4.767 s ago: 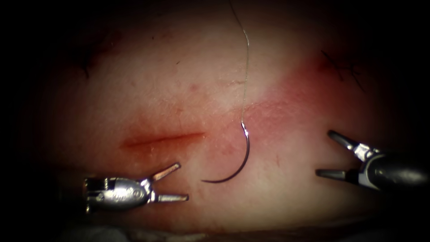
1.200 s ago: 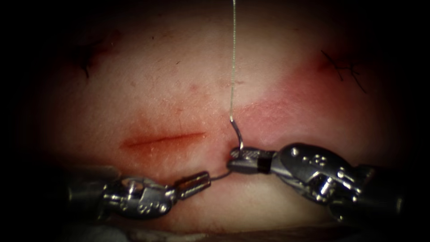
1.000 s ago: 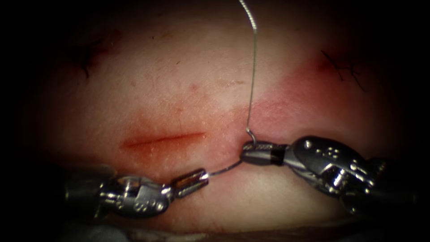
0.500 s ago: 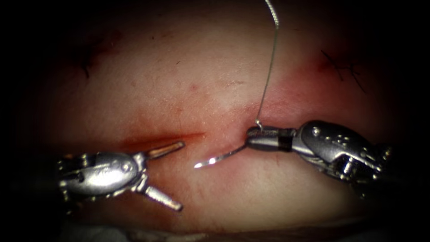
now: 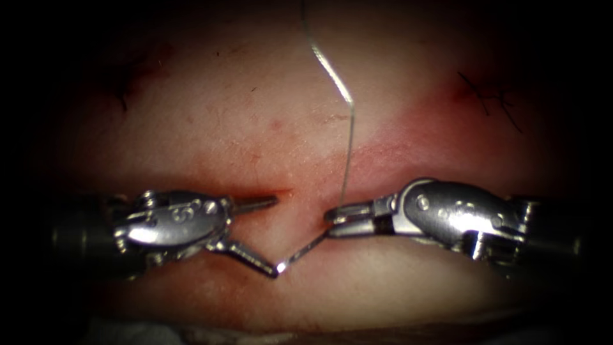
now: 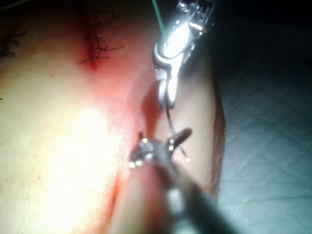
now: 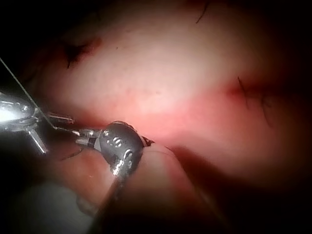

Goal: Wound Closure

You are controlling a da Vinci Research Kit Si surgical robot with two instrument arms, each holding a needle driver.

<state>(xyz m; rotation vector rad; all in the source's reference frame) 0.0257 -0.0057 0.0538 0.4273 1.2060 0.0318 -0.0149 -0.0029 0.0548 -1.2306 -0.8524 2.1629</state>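
Endoscope view: nearest, the needle [image 5: 300, 251] lies above the tissue [image 5: 268, 115], right of the cut [image 5: 255, 191]. The right gripper [image 5: 335, 220] pinches it near its thread [image 5: 345, 128] end; the left gripper [image 5: 271, 236] is spread, lower jaw at the needle's tip.

The tissue [image 5: 255, 115] is pale pink, flushed redder to the right, and the cut [image 5: 268, 191] is a dark orange-red line with a brownish stain around it. Both tools, left [image 5: 255, 233] and right [image 5: 348, 220], are shiny silver metal; the right one carries a black band. The needle [image 5: 300, 252] is grey steel with a bright glinting tip. The thread [image 5: 345, 128] reads silvery grey, green in the left wrist view [image 6: 158, 14]. Dark cut ends of thread [image 5: 488, 96] mark the tissue's upper right.
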